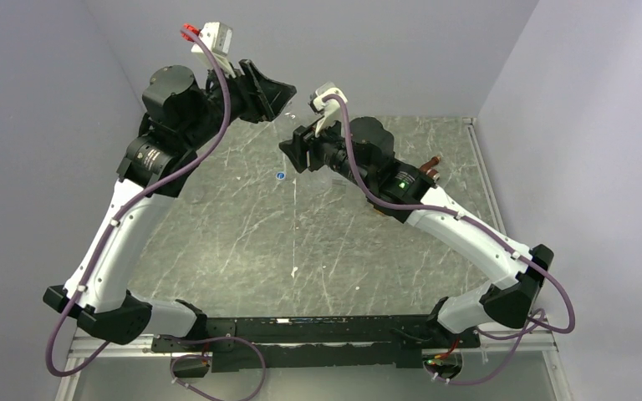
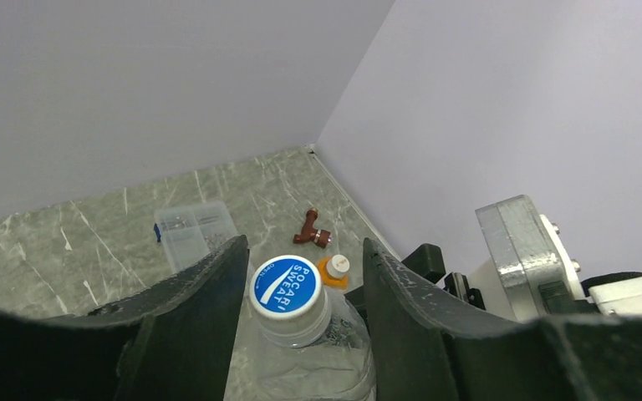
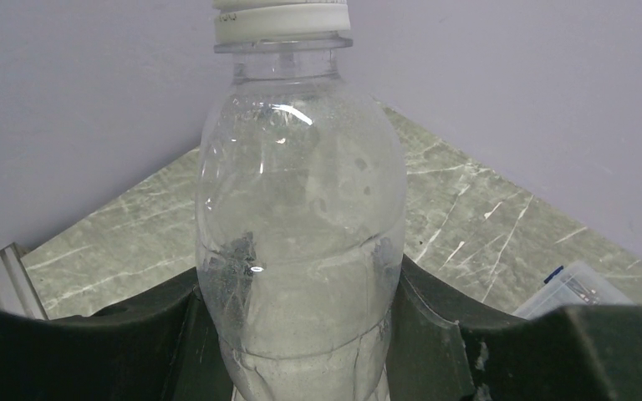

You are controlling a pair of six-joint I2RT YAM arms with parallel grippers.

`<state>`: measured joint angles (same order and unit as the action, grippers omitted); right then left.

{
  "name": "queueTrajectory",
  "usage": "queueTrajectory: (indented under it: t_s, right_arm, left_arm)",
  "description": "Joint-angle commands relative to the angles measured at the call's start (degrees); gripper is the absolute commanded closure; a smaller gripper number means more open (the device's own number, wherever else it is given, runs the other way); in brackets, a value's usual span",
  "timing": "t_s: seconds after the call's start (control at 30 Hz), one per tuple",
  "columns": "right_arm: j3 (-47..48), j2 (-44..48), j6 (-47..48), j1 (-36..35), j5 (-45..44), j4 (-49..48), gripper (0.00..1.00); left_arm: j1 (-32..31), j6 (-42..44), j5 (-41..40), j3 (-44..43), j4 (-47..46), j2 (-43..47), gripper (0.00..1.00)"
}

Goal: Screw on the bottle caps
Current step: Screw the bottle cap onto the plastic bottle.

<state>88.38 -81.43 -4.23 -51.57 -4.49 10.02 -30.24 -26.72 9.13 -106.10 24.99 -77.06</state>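
**Top view, left to right.** The left gripper (image 1: 269, 93) is raised above the bench (image 1: 242, 242). 1 loose blue cap (image 1: 281, 176) lies flat on the bench, its print too small to read. Next come the right gripper (image 1: 299, 150) and an orange bottle (image 1: 429, 170), which is largely hidden behind the right arm.

**Left wrist view.** A clear plastic box (image 2: 194, 232) stands at left, its contents indistinct. A blue-topped cap (image 2: 288, 288) printed "POCARI SWEAT" in white sits on the neck of a clear bottle (image 2: 326, 359). Smaller lettering along the cap's rim is hard to read. Whether the cap is threaded down cannot be told. Beyond it lies a small brown object (image 2: 311, 230) of unclear kind. The 2 left fingers (image 2: 209, 292) flank this cap with the jaws apart, and a visible gap remains on its right side, so it is not clamped. The bottle's lower body is cut off by the frame edge.

**Right wrist view.** The right gripper is closed on the unlabelled body of the clear bottle, 1 finger against each side, with the bottle upright. The cap's top is cut off at the upper edge. A corner of the box shows at lower right.
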Motion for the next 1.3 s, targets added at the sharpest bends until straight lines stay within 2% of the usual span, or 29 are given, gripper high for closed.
queueTrajectory:
  t_s: [0.0,0.17,0.4,0.53,0.6,0.8,0.93,1.03,1.13,1.27]
  right_arm:
    - [2.9,0.3,0.7,-0.3,-1.4,-2.3,0.72]
    - [3.0,0.3,0.7,-0.4,-1.4,-2.1,0.72]
    - [3.7,-0.2,0.7,-0.4,-1.6,-1.8,0.73]
    - [4.8,-0.7,0.8,-0.4,-1.4,-1.2,0.73]
    - [5.1,-0.8,0.9,-0.4,-1.2,-1.1,0.73]
    - [4.2,-0.2,0.9,0.3,3.5,-1.2,0.75]
    - [2.6,1.5,-2.1,4.6,18.7,-3.0,0.76]
    - [0.4,2.9,-7.3,9.7,37.4,-8.4,0.76]
    - [-2.5,3.4,-14.7,12.6,55.9,-19.0,0.76]
    - [-3.4,0.8,-28.8,13.3,69.2,-35.4,0.76]
  left_arm:
    - [-0.1,-0.9,-1.0,-1.7,0.7,-0.7,0.41]
    - [-0.1,-0.6,-2.4,-1.3,0.8,-0.3,0.38]
    - [-0.1,-0.6,-0.8,-2.0,1.4,-0.8,0.50]
    - [-0.1,-0.8,-0.1,-1.7,1.2,-0.7,0.53]
    - [-0.1,-0.9,-0.1,-1.4,0.8,-0.4,0.58]
    - [-0.1,-0.5,3.5,-0.1,-2.2,1.0,0.84]
    - [-0.1,0.8,11.3,4.3,-8.2,3.7,0.92]
    - [-0.1,1.6,20.0,8.3,-14.2,6.3,0.97]
    - [-0.1,-0.1,29.1,11.6,-21.8,8.8,0.98]
    - [-0.1,-4.6,42.2,12.9,-31.0,9.3,1.00]
